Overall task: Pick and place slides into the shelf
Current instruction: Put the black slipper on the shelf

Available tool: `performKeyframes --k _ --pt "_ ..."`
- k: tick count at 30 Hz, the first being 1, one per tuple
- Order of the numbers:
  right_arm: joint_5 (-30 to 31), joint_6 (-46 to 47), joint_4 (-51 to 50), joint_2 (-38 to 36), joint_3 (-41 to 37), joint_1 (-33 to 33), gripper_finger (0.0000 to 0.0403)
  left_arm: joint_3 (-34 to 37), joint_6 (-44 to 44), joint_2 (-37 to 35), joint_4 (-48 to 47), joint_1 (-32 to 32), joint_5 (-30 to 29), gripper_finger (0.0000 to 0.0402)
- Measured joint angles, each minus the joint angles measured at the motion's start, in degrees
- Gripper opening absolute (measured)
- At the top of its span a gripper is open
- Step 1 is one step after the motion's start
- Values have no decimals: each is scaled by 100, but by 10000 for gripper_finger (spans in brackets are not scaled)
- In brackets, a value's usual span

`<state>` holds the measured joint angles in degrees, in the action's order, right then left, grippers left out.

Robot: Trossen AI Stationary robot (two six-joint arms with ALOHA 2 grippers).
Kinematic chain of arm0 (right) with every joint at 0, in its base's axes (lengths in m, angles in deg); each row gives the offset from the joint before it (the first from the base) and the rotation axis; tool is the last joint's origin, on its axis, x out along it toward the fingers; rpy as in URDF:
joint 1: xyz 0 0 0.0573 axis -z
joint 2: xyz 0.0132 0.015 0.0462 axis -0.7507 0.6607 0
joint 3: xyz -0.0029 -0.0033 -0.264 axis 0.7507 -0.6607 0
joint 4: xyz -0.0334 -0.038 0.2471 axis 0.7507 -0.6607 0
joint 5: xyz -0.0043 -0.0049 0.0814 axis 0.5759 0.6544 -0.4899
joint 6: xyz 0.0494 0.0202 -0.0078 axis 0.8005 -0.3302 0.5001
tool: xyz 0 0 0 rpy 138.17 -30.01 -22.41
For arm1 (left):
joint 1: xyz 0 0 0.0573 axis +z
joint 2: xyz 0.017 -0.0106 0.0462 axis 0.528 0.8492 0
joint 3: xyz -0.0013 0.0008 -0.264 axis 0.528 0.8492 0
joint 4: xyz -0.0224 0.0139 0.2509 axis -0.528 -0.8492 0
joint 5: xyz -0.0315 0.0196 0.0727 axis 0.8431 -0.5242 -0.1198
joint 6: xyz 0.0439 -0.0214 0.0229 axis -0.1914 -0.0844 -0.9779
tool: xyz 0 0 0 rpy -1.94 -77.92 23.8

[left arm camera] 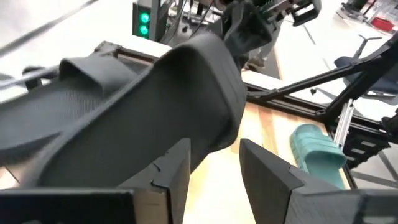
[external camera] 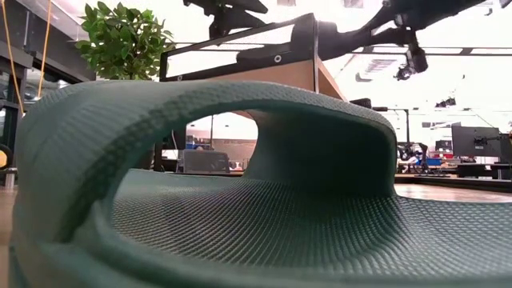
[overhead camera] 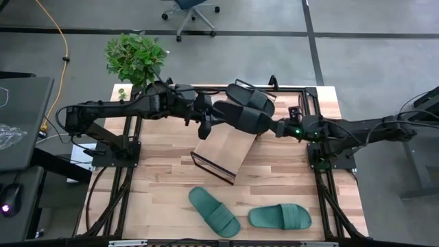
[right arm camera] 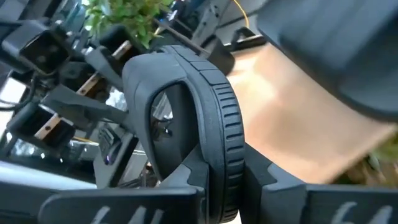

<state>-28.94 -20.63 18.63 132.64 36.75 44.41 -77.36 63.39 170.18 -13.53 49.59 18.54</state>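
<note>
A: Start at nine o'clock. What is the left gripper [overhead camera: 204, 129] doing?

B: It hangs at the shelf's [overhead camera: 221, 152] upper left edge, fingers partly open, holding nothing. Its wrist view shows a black slide [left arm camera: 143, 106] just ahead of the open fingers [left arm camera: 264, 171], seemingly to steady it.

A: And centre?

B: One black slide lies on the slanted board's upper end, toward twelve o'clock; the other [overhead camera: 243, 116] is held in the air above the board.

A: Three o'clock?

B: The right gripper [overhead camera: 278, 128] is clamped on that raised slide's end. Its wrist view confirms the fingers pinch the slide [right arm camera: 205, 143], probably to seat it beside its mate.

A: The rest?

B: Two green slides [overhead camera: 214, 210] [overhead camera: 280, 217] wait at six o'clock. The low view is filled by one green slide [external camera: 200, 192].
</note>
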Motion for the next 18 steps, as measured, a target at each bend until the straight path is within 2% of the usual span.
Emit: performKeyframes --k 7,18 --pt "985 1379 -825 -243 0 -761 23 -373 -350 -6 -63 -4 -27 129" --pt "2298 2967 -840 263 0 -1639 23 -728 -619 -9 -129 -4 167 129"
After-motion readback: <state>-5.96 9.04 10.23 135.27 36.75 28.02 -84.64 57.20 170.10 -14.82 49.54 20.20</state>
